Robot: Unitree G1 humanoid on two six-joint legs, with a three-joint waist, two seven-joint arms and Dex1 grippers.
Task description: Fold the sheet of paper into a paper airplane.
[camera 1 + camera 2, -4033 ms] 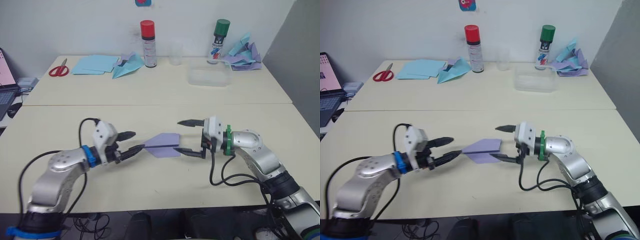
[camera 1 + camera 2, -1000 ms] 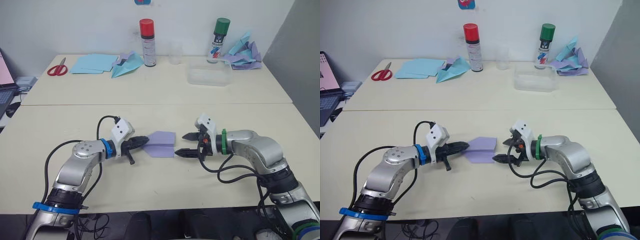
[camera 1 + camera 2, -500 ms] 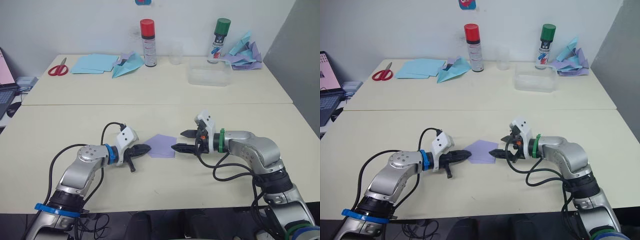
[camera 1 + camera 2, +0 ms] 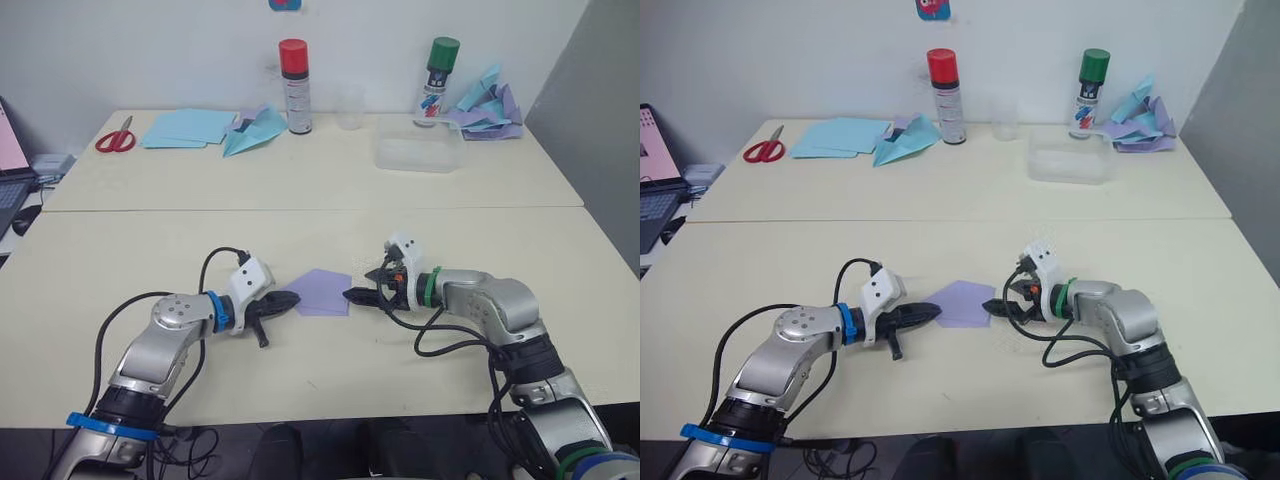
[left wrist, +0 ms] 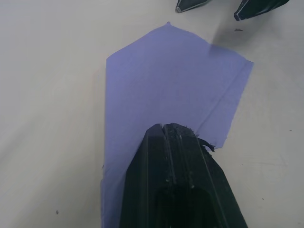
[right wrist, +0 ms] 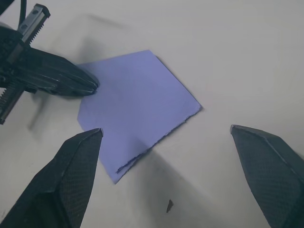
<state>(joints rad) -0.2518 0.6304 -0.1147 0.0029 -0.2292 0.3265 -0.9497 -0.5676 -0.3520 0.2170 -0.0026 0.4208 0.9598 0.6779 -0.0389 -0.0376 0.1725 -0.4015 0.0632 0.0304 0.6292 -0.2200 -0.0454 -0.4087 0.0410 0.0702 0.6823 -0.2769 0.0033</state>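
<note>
Under left gripper [image 5: 176,128]: lavender paper [image 5: 156,85]

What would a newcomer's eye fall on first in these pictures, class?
The folded lavender sheet of paper lying flat at the middle of the near table, with the left gripper shut and pressing on its pointed end. Facing it, the right gripper hangs open at the paper's other edge. Far behind stand a red-capped spray can and a green-capped one.
</note>
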